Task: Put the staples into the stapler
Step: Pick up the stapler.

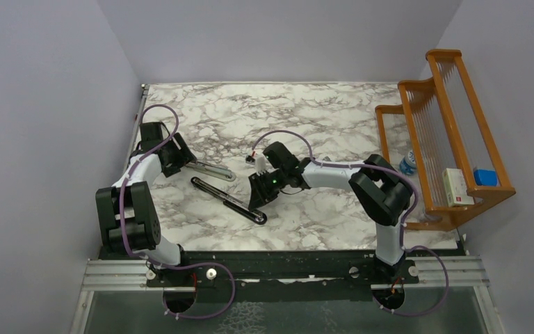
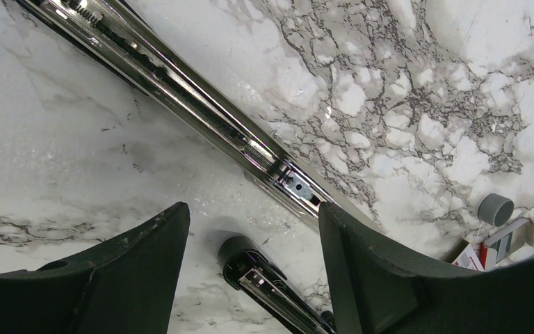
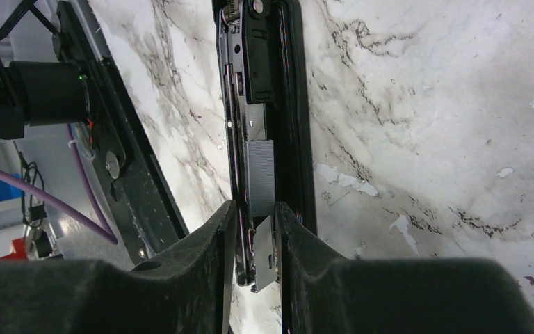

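One strip of staples [image 3: 261, 174] is lying in the stapler [image 3: 261, 62] channel. Our right gripper [image 3: 256, 207] is straddling it narrowly, grip unclear to us. Our left gripper [image 2: 252, 209] is hovering wide open, empty.

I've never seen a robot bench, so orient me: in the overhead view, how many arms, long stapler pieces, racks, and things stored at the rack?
Arms: 2 (left arm, right arm)
Stapler pieces: 2 (silver piece, black piece)
Wooden rack: 1
Stored things: 3 (white-and-red box, blue block, small bottle)
Total: 8
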{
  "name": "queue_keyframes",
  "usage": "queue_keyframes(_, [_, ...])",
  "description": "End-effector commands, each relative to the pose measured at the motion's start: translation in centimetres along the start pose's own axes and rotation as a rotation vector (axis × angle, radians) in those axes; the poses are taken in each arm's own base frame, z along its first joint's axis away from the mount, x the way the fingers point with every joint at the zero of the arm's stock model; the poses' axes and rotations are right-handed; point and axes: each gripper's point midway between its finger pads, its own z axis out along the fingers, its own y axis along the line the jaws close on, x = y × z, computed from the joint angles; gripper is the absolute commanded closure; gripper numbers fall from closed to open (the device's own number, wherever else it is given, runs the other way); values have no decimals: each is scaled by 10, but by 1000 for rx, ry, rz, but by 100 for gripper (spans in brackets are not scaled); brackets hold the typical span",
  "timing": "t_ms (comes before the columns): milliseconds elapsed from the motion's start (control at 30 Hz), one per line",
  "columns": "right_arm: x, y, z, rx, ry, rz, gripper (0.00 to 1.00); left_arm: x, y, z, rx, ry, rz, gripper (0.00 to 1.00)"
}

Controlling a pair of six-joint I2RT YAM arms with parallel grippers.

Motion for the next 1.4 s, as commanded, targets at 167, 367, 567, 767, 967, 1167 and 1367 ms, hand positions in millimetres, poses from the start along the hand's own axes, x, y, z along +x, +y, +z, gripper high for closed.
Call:
queue_keyframes(167, [3,-2,1,-13,-2,9,79,-8,-3,0,7,-21,19,29])
queue_keyframes(367, [-15,3,-10,20,-60,-49,80,-9,-4,0,10,-23,19,29])
queue_keyframes(567, [-28,11,-19,22,-93,-99,80,-8,-5,0,12,-20,19,29])
queue_keyframes(767, [-33,11,-27,62,-107,-124,80,-8,-4,0,12,-21,19,29])
queue_keyframes(967, [-40,8,-41,275,-131,-171,82,-7,-5,1,12,-17,16,29])
queue_keyframes(1167, [-33,13,-41,414,-106,-244,82,-7,-4,1,13,-15,14,29])
queue_keyframes(1367, [-22,20,-32,459,-58,-254,82,-6,-4,2,13,-11,12,29])
